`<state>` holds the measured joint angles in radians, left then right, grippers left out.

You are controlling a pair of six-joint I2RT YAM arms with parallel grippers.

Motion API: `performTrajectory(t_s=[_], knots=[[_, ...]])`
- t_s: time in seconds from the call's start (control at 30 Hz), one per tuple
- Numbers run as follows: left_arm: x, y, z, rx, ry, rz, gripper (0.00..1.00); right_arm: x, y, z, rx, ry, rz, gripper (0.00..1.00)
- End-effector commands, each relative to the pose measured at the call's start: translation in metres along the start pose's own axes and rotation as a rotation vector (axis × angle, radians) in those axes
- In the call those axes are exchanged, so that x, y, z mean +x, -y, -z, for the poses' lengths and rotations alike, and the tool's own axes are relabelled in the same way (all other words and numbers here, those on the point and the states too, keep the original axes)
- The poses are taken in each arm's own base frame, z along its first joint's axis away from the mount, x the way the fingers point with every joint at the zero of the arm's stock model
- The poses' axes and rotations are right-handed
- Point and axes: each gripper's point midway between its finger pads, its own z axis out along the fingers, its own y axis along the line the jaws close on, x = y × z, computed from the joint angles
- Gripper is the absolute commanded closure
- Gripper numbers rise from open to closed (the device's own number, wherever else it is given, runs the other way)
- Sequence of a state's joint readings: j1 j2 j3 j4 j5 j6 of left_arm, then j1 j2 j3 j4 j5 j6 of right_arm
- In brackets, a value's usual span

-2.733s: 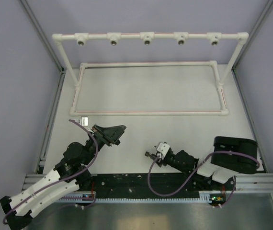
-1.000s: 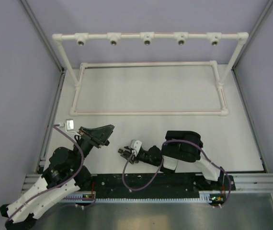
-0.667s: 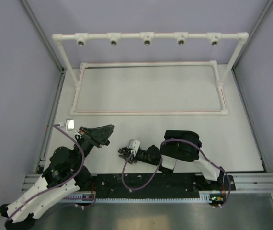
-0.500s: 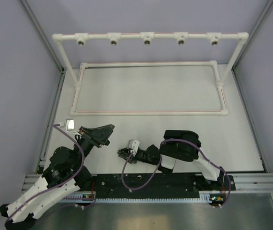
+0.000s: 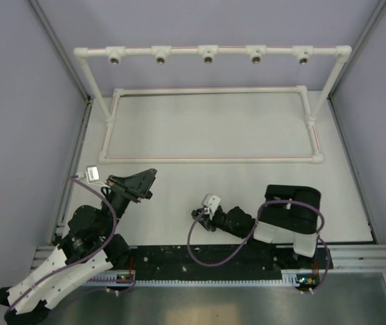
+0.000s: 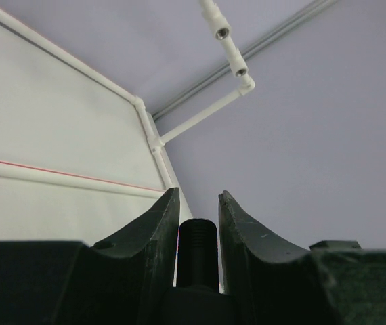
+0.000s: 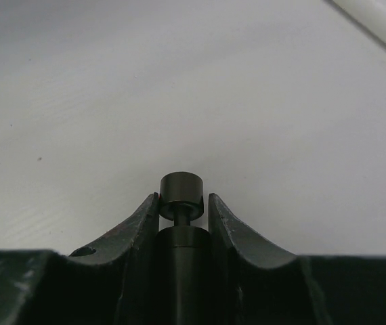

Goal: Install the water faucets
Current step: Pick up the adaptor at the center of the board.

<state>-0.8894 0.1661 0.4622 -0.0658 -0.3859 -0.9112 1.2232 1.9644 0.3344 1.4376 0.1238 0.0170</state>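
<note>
1. Table (image 5: 213, 128): white top. Its near edge is in plain view between the arms in the top view.
2. White pipe frame (image 5: 183, 50): stands at the far end, with five sockets on the top rail. The left wrist view catches only two sockets and a corner. The right wrist view shows only a bit of pipe, cut off at the top right.
3. Right arm (image 5: 289, 210): folded low at near right. It has pulled back rightward compared with a second ago.
4. Left arm (image 5: 84, 233): near left, has shifted slightly up and left.
5. Left gripper (image 6: 198, 193): clenched on the stubby faucet (image 6: 198, 247), raised off the table and aimed toward the frame's far right corner. The faucet's lower end is hidden inside the gripper.
6. Right gripper (image 7: 182, 196): low over the table, fingers pressed on both sides of the second faucet (image 7: 181, 188), grasping it. Only the round cap and thin neck show; the stem is dark and hard to make out.
7. Only the dark end of each faucet can be made out in the top view, sticking out past the fingers.
</note>
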Motion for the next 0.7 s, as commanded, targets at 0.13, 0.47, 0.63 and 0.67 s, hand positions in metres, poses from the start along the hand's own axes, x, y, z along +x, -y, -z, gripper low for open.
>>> performTrajectory(t_s=[0.13, 0.47, 0.63, 0.67], knots=[[-0.09, 0.061, -0.006, 0.116, 0.332, 0.255, 1.0, -0.191, 0.03, 0.03, 0.252, 0.194, 0.02, 1.0], [-0.103, 0.106, -0.035, 0.221, 0.352, 0.425, 1.0, -0.328, 0.02, 0.076, 0.182, 0.46, 0.261, 1.0], [-0.102, 0.12, -0.05, 0.265, 0.35, 0.49, 1.0, -0.368, -0.002, 0.086, 0.094, 0.553, 0.418, 1.0], [-0.104, 0.127, -0.052, 0.29, 0.348, 0.517, 1.0, -0.378, -0.013, 0.091, 0.05, 0.594, 0.524, 1.0]])
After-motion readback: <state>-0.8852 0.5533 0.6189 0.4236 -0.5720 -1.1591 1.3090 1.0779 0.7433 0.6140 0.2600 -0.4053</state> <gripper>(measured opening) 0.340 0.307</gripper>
